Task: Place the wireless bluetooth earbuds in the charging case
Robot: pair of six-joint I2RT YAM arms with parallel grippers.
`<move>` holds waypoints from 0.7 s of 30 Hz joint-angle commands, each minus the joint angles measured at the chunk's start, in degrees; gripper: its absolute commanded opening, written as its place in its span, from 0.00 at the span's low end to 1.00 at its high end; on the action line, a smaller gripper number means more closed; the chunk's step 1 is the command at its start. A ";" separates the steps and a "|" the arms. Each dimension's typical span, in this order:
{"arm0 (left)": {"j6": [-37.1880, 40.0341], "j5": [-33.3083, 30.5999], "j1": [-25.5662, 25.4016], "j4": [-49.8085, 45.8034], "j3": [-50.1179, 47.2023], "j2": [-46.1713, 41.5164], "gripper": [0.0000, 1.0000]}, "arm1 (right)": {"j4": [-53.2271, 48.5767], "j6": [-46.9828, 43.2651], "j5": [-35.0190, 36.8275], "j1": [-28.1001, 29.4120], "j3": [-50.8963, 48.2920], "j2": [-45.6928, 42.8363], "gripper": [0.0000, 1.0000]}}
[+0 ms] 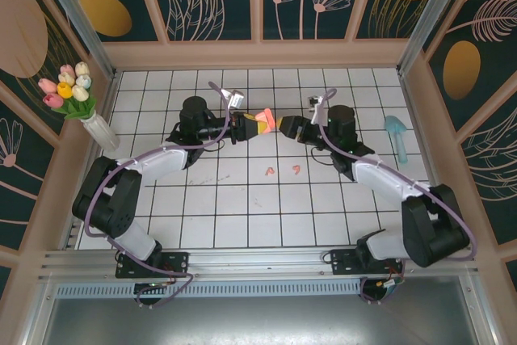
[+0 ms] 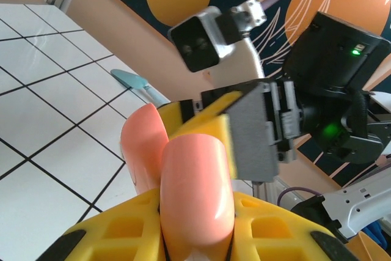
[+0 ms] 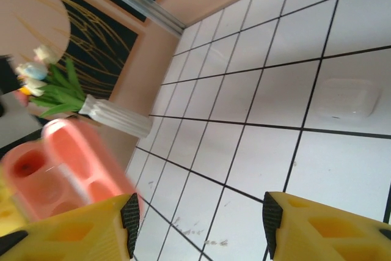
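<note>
1. Salmon-pink earbuds: two, lying loose on the white tiled tabletop. They are side by side but apart, at 6 o'clock of the raised case, toward the arm bases. Nothing is touching them.

2. Charging case: salmon-pink, hanging clear of the tabletop where the two arms are meeting. The lid appears to be standing open, with wells showing in the blurred right wrist view.

3. Left tool: sitting at 9 o'clock of the case, yellow fingers closed narrow on its body and carrying it.

4. Right tool: sitting at 3 o'clock of the case, fingers part open and gripping nothing. One grey pad seems to be lying against the lid side.

5. Pale rounded shape: just a reflection on a tile.

6. Teal object: lying at 3 o'clock, well apart.

7. Vase of tulips: standing at 10 o'clock, by the wall.

Handling note: this looks like the opening-and-steadying step.
- The left tool should be clamping the body only, never the lid, with the wells turning upward.
- The right tool should be pushing the lid gently near its free edge.
- Before going for an earbud, the right tool needs narrowing, since a wide grab risks flicking so small a piece.
</note>
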 commanded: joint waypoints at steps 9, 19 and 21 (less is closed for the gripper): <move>-5.69 -1.26 -0.34 12.23 -2.28 -1.55 0.03 | 20.60 12.96 -6.81 -0.66 -6.36 -2.09 0.55; -13.50 -6.13 -0.37 24.13 -5.37 -0.98 0.03 | 30.57 20.01 -3.97 0.44 -6.20 1.97 0.52; -15.43 -7.19 -0.42 27.17 -6.13 -0.73 0.03 | 32.87 21.68 -3.87 0.47 -5.89 3.11 0.52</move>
